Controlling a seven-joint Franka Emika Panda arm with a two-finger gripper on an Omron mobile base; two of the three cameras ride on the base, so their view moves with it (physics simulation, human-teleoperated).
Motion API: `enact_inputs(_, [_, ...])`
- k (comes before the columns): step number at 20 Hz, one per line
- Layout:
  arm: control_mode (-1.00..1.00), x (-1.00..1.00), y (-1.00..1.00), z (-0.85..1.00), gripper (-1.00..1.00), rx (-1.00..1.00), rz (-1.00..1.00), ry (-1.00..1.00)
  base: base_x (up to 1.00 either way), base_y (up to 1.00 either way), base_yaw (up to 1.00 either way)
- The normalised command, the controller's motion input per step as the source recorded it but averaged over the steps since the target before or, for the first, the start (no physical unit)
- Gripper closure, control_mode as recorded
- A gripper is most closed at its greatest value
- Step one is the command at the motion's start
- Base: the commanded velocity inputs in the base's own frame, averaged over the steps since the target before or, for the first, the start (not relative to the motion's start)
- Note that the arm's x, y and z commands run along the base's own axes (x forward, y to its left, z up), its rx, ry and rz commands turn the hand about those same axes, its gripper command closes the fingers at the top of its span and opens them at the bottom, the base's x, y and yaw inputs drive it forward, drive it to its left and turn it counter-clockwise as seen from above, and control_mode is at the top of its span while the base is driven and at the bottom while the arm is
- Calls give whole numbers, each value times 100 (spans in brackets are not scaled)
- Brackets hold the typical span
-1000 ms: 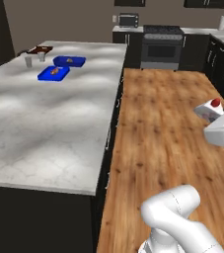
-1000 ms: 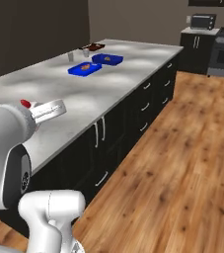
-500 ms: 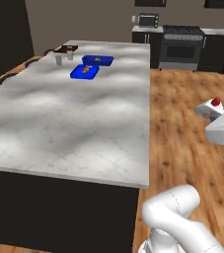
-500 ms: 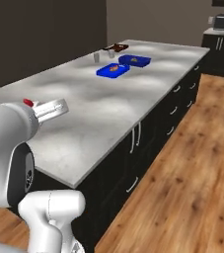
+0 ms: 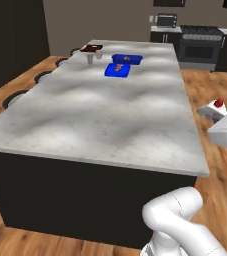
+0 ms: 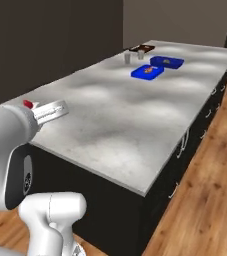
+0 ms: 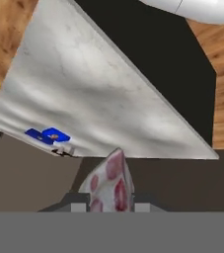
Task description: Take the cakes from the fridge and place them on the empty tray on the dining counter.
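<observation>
We find the arm raised beside the table [image 5: 110, 125], its white forearm level and the end effector [image 5: 216, 111] held out to the side above the wooden floor [image 5: 220, 85], just off the table's long edge in the left base view. In the right base view the end effector [image 6: 47, 111] points forward from the large white wrist housing, over the near corner of the table [image 6: 135, 115].

The end effector is pinching a cake [image 7: 111, 183]. In the hand view the cake stands between the two fingertips, whitish with dark red patches, and the fingers press against its sides. In the left base view we see the red top of the cake [image 5: 218, 103] just above the fingers; in the right base view the same red top [image 6: 28, 104] shows at the back of the fingers.

The tray [image 5: 91, 48] lies at the far end of the table, dark reddish-brown, well apart from the end effector. Just beside it stand two small pale cups [image 5: 90, 58]. Two blue trays [image 5: 118, 69] with orange-brown food sit near it, touching or almost touching each other; we cannot tell which. In the right base view the tray [image 6: 142, 48] again lies at the far corner, beyond the blue trays [image 6: 148, 71].

A stove [image 5: 201, 45] stands against the far wall.
</observation>
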Motion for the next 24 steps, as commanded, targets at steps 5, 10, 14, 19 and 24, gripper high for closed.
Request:
enact_inputs(5, [100, 0, 0, 0, 100, 0, 0, 0, 0, 100, 0])
enact_inputs(10, [100, 0, 0, 0, 100, 0, 0, 0, 2, 100, 0])
enact_inputs(14, [100, 0, 0, 0, 100, 0, 0, 0, 0, 100, 0])
enact_inputs(19, [100, 0, 0, 0, 100, 0, 0, 0, 1, 100, 0])
enact_inputs(24, [100, 0, 0, 0, 100, 0, 0, 0, 0, 100, 0])
